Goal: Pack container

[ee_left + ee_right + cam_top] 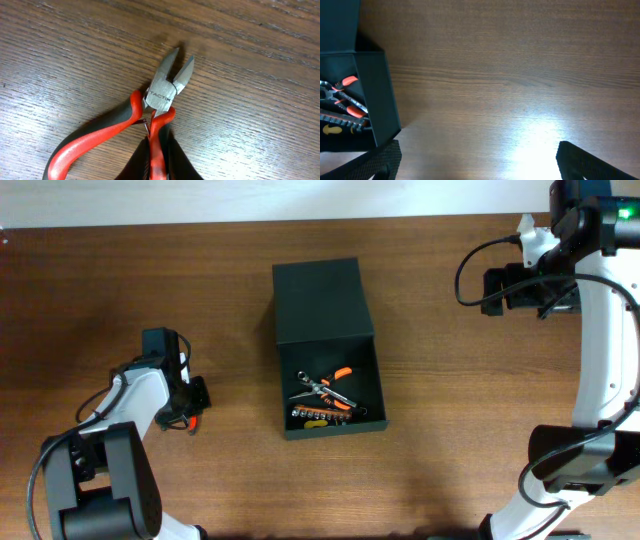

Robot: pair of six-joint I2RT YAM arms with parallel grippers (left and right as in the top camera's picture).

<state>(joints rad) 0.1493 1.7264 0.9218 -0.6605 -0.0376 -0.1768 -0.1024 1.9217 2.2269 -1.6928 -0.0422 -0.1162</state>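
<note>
The left gripper (159, 155) was pinched on one red handle of the side cutters (165, 92), whose parted blades pointed toward 1 o'clock across the wooden table (260, 60). Seen from overhead, the container (322, 300) lay at 3 o'clock from that gripper, well apart. Its lid flap was folded back toward 12 o'clock, and orange-handled pliers (330, 388) and a row of bits (318, 415) lay inside. The right gripper (479, 150) hung spread wide, with the container at its 9 o'clock.

Dark rectangular container (322, 305), lid open, mid-table.
</note>
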